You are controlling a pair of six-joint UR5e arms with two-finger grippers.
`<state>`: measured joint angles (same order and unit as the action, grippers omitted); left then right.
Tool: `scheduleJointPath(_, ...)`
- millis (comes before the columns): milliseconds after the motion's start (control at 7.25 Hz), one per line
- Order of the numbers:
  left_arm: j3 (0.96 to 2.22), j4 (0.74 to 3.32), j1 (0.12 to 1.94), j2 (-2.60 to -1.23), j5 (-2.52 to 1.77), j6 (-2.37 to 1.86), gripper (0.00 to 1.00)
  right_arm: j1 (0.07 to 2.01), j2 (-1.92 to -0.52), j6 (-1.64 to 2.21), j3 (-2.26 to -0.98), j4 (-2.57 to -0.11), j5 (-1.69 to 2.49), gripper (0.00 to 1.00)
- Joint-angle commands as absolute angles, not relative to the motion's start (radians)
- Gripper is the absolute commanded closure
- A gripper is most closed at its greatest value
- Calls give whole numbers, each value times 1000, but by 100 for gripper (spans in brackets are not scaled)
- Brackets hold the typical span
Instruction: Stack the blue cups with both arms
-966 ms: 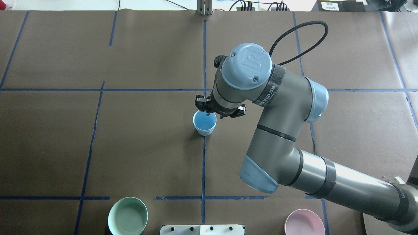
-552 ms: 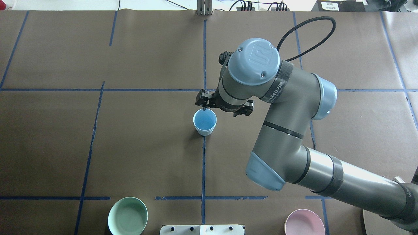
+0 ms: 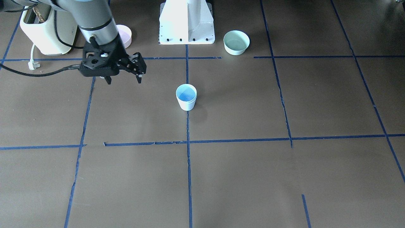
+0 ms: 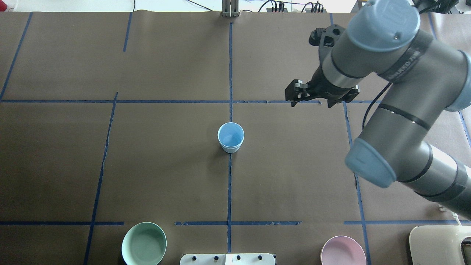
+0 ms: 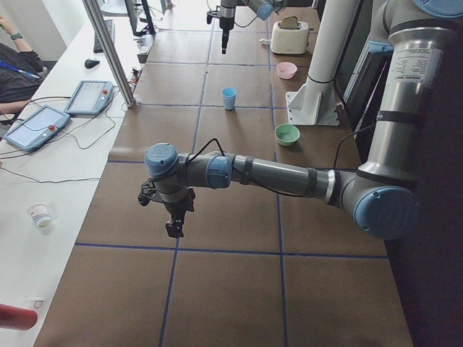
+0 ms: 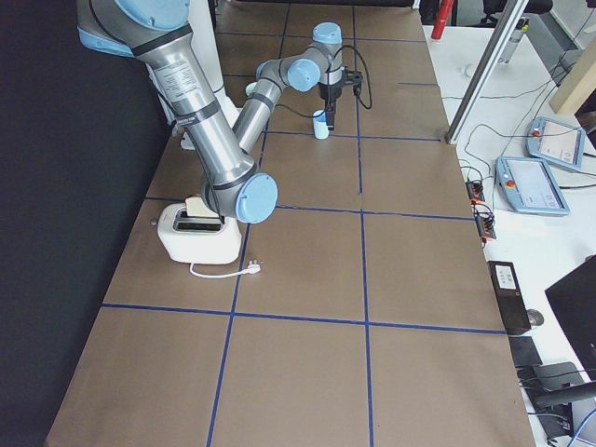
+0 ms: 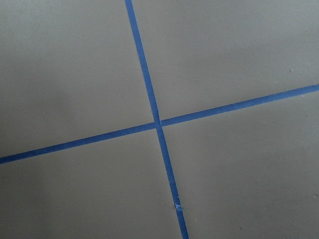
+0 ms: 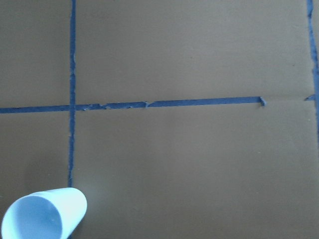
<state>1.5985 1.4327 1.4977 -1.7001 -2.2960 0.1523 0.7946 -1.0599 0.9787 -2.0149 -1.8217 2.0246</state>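
Overhead exterior view: black banding on the right arm (image 4: 401, 121) carries white lettering, seemingly "UNEED", partly turned away. The blue cup (image 4: 230, 137) stands upright at the table's centre on a blue tape line (image 4: 229, 184), long axis vertical and mouth up. Whether a second cup is nested inside cannot be told. The right gripper (image 4: 312, 104) hangs empty at the cup's 2 o'clock, fingers spread wide. The right wrist camera clips the cup at 7 o'clock. The left gripper (image 5: 173, 225) shows only from the side views, its opening unreadable. The pink bowl (image 4: 343, 252), at the cup's 5 o'clock, is cut by the frame edge.
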Motion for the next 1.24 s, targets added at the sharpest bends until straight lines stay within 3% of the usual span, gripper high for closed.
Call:
scheduleJointPath(0,1597,1433,1502,-1695,-2298,153,0,943,-1202,737,-2033,-1822,2112,0)
scheduleJointPath(276,1585,1431,1525,-1662,-2298,152,0,1126,-1342,449,-2005,-1818,2204,0)
scheduleJointPath(414,1519,1431,1566,-1660,-2299,153,0,1214,-1377,310,-1956,-1818,2244,0)
scheduleJointPath(1103,1488,1442,1612,-1621,-2388,127,0,1543,-1463,-162,-1651,-1816,2422,0)
